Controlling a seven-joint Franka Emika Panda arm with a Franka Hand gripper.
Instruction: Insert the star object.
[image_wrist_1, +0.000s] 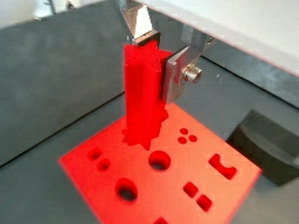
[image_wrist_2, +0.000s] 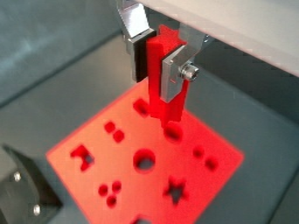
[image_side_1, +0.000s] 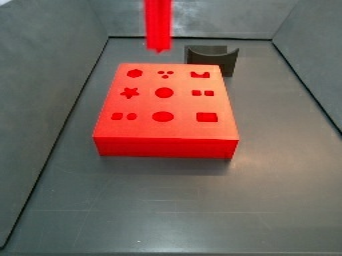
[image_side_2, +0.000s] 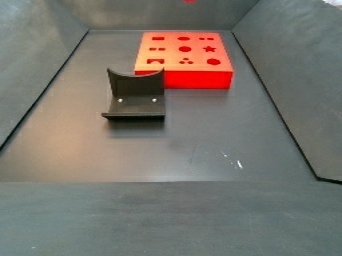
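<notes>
Count on the worktop (image_side_2: 201, 150): one flat red block (image_side_1: 163, 143) and one dark fixture (image_side_2: 134, 96); above the block, one end effector (image_wrist_1: 158, 59) with two silver fingers (image_wrist_1: 177, 72), closed on the one star object (image_wrist_1: 145, 92), a long red peg. Block face in a side view: nine hole positions, three rows of three, of which one is a star-shaped hole (image_side_1: 131, 93), two are single round holes, one is a lobed hole, one is a cluster of three small dots, two are pairs of small holes, one is a rectangle and one a notched shape.
</notes>
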